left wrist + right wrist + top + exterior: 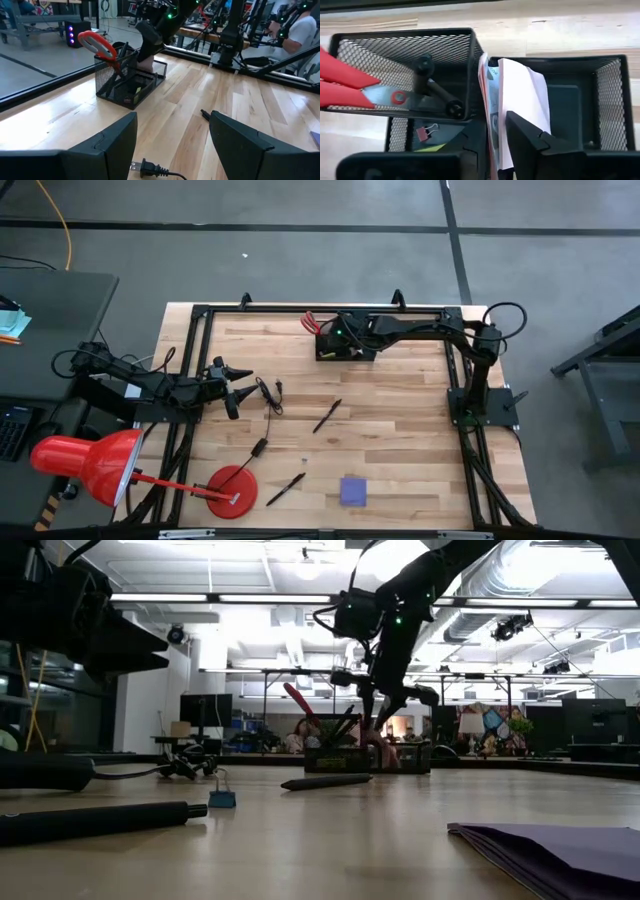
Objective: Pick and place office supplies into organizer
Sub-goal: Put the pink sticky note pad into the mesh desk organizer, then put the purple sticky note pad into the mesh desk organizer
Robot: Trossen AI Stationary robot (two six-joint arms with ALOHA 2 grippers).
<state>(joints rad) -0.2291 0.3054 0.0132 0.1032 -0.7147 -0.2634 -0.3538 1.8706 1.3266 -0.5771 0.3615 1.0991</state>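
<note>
The black mesh organizer [340, 345] stands at the table's far middle, and also shows in the right wrist view [405, 40]. Red-handled scissors [345, 82] and black pens [437, 92] stand in its taller cup section. My right gripper [495, 150] reaches down into it, shut on a white patterned packet [520, 95] next to the cup's wall. Two black pens [327, 416] [286, 488] and a purple sticky-note pad [352, 491] lie on the table. My left gripper [238, 386] hovers open and empty at the table's left. My right gripper pinches the white packet between its two fingers, at the packet's upper edge [496, 131]. The fingers [527, 142] come from above, pointing down. The packet stands on edge inside the organizer, beside the cup section's wall, its lower end down in the tray section.
A red desk lamp [95, 465] with its round base [232, 491] stands at the near left. A thin black cable [268, 398] lies right of my left gripper. A small binder clip [425, 132] and a yellow piece [432, 147] lie in the organizer's low section.
</note>
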